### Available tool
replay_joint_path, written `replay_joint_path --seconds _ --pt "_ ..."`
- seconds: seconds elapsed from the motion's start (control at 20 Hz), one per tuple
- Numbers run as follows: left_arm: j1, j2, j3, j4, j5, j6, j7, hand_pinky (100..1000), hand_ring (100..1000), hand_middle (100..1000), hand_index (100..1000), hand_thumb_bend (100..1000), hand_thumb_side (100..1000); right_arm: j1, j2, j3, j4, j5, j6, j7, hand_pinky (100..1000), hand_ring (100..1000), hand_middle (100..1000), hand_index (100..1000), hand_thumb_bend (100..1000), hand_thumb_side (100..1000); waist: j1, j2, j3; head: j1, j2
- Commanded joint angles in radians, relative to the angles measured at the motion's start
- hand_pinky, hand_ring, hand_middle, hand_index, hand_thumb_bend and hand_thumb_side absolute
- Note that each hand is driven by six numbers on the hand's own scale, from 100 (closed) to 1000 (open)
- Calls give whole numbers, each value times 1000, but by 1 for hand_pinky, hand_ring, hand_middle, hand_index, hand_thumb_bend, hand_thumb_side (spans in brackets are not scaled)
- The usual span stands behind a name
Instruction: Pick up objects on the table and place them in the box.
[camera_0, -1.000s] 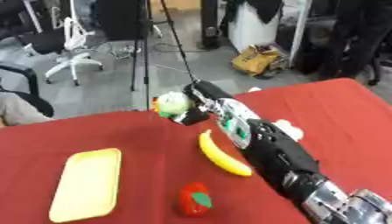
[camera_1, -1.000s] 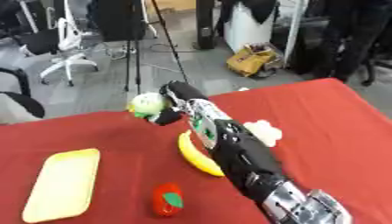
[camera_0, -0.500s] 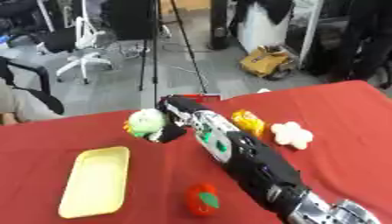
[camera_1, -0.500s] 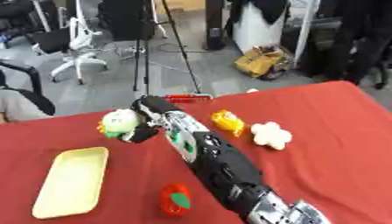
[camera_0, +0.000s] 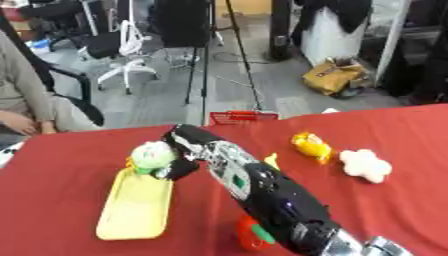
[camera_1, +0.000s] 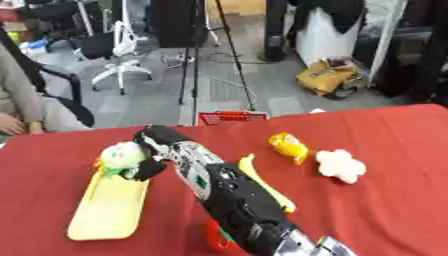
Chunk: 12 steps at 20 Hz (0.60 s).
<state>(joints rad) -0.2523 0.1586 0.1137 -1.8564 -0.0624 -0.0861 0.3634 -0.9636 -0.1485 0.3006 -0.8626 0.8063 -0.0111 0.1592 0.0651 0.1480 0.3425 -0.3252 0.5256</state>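
My right arm reaches in from the lower right, across the red table to the left. Its hand (camera_0: 178, 166) is shut on a round green and white thing (camera_0: 152, 153), held just above the far end of the flat yellow box (camera_0: 131, 212). A banana (camera_1: 265, 186) lies beside the forearm, partly hidden by it. A red thing with a green top (camera_0: 248, 236) shows under the forearm near the front. Further right lie a yellow-orange thing (camera_0: 311, 146) and a white flower-shaped thing (camera_0: 365, 165). No left hand shows.
A small red frame (camera_0: 242, 117) stands at the table's far edge. Beyond the table are office chairs, a tripod and a brown bag on the floor. A seated person shows at the far left edge.
My right hand has carried the round green and white thing leftward, from beyond the banana to over the far end of the yellow box. The camera has also shifted.
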Motion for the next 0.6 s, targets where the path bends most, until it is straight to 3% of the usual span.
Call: replay_joint_path --seconds 0.05,0.6 --pt "-17 5 -2 -29 -10 -3 -5 623 721 710 787 641 1000 -8 16 3 3 -7 -9 3 508 523 495 496 516 418 -11 -18 9 -5 -14" --pt "-23 -2 -9 -34 -13 -2 -12 622 721 709 786 641 1000 37 81 1 81 32 -40 10 516 529 504 510 517 402 -16 -16 21 -7 -12"
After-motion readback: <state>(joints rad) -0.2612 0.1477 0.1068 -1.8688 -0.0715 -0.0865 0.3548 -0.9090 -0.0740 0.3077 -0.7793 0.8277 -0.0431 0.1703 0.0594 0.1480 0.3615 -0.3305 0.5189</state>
